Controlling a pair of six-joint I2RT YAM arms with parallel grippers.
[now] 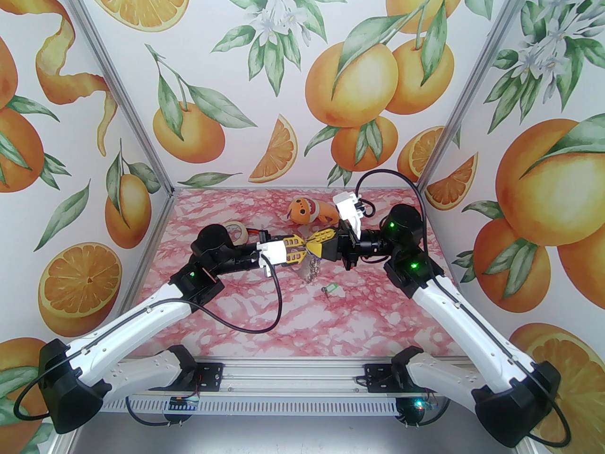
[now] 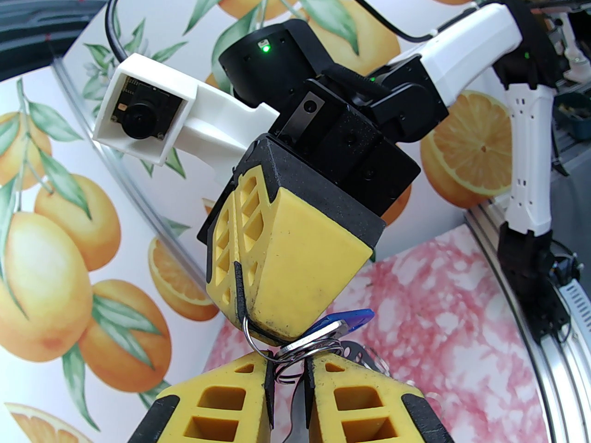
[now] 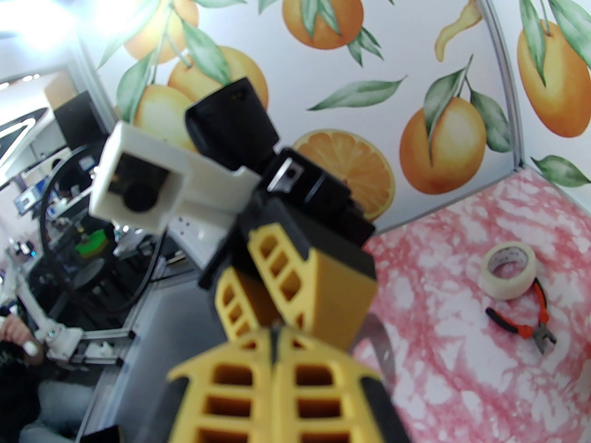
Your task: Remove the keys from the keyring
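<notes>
Your two arms meet nose to nose above the middle of the counter [image 1: 359,310], and the keyring [image 1: 310,268] hangs between their tips and just below them. Your right gripper [image 1: 315,244] has its jaws pressed together on one thin wire ring [image 2: 246,328] of the bunch, so it serves as the anchor. Your left gripper [image 1: 301,249] faces it. Its jaws show a narrow slit with another small loop [image 2: 287,375] of wire inside, and you cannot tell from these views whether the pads bite on that loop or only bracket it. The green key [image 1: 329,288] lies alone on the counter, apart from the bunch and on the right arm's side, so that one looks done. The blue key [image 2: 353,317] seems to be the remaining job. It sits on a thicker silver ring [image 2: 310,343], tucked under the right gripper's tip, just ahead of the left jaws and off to one side. Its long axis runs crosswise to the line joining the two grippers, pointing away from both. Pulling the arms straight apart would therefore probably only stretch the bunch. The left arm is not tied up as the anchor, so it likely has to work sideways along that ring. Watch for the thin wire slipping out of the right jaws.
</notes>
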